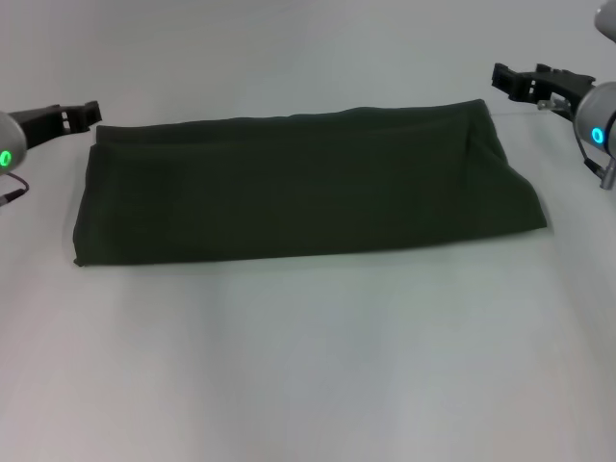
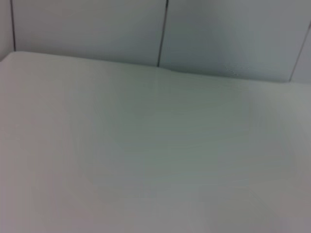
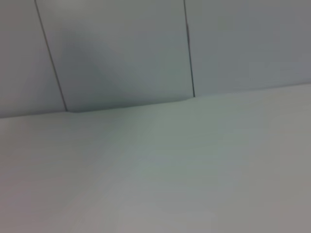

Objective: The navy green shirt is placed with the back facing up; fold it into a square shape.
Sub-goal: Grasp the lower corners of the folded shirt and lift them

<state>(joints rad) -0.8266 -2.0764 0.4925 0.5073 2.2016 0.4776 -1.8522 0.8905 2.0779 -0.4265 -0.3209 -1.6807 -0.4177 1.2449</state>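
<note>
The navy green shirt (image 1: 298, 188) lies on the white table in the head view, folded into a long flat band that runs left to right, with a small crease near its right end. My left gripper (image 1: 81, 115) hovers just off the band's far left corner, open and holding nothing. My right gripper (image 1: 531, 81) is up beside the far right corner, a little apart from the cloth, open and empty too. Neither wrist view shows the shirt or any fingers.
White table (image 1: 308, 366) stretches in front of the shirt and on both sides. The wrist views look across bare tabletop (image 2: 155, 160) to a grey panelled wall (image 3: 121, 53) behind it.
</note>
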